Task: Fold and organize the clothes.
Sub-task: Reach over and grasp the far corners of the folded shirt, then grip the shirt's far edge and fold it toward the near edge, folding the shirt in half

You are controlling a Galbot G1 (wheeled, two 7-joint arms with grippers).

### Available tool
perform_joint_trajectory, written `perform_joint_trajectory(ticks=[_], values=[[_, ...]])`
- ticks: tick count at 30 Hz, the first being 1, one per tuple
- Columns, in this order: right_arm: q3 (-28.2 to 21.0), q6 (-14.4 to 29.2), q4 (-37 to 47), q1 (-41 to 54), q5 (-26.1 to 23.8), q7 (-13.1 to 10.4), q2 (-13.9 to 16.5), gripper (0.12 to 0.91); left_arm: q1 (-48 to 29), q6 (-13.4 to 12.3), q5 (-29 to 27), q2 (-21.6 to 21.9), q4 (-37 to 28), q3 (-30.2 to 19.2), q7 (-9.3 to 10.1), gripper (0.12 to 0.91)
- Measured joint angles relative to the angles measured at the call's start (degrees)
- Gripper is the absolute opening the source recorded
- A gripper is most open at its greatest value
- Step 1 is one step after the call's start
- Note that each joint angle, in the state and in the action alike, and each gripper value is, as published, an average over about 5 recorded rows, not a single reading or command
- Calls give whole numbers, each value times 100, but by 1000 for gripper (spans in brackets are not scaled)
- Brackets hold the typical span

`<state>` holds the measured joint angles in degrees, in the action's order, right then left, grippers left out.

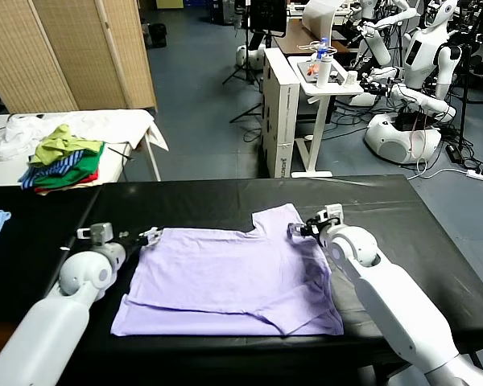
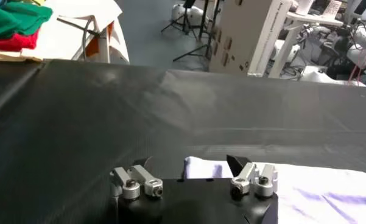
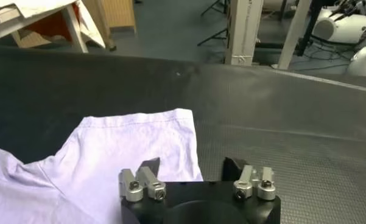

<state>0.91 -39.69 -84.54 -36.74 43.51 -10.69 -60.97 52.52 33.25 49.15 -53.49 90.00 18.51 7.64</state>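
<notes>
The pale lavender short-sleeved T-shirt of thin soft fabric (image 1: 233,277) lay spread flat on the black mat-covered table (image 1: 225,197), its one visible sleeve pointing toward the far edge on the robot's right side. The left gripper (image 1: 149,237) sat low at the shirt's left far corner, and the left wrist view showed its fingers (image 2: 239,164) parted, with the corner of the cloth lying between them; whether they had actually pinched fabric could not be told. The right gripper (image 1: 302,231) was down at the base of the sleeve, its fingers (image 3: 149,167) likewise apart over the sleeve's right side edge, with no grip clearly visible. To do this step well, I judged, both grippers should close on a single layer right at the edge, take hold together and lift evenly, so that the thin cloth folds along a straight line rather than bunching or dragging across the mat. A shallow bite risked the soft fabric slipping out. The pile of green, yellow, striped and red garments (image 1: 64,161) lay well apart on a white side table. No brand, label or legible writing showed on the shirt, the grippers or the table.
</notes>
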Motion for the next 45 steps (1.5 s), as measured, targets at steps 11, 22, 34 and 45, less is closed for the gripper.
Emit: perform_joint_trajectory(ticks=[11,22,34,45], values=[[10,56,20,-25,-36,29,-65,190,79,-37,-108,-21,7,-9,-169,237],[156,537,-181,-173,-6,197,-26,139,64,-50,-86,-40,89,-10,-170,174],[549,667,-888,-588,270,205,291,139,511,-47,3,180,724,397,-145,171],[1040,310,-1889,-1170,755,16,722,139,1315,-23,114,532,1626,1015,-169,163]])
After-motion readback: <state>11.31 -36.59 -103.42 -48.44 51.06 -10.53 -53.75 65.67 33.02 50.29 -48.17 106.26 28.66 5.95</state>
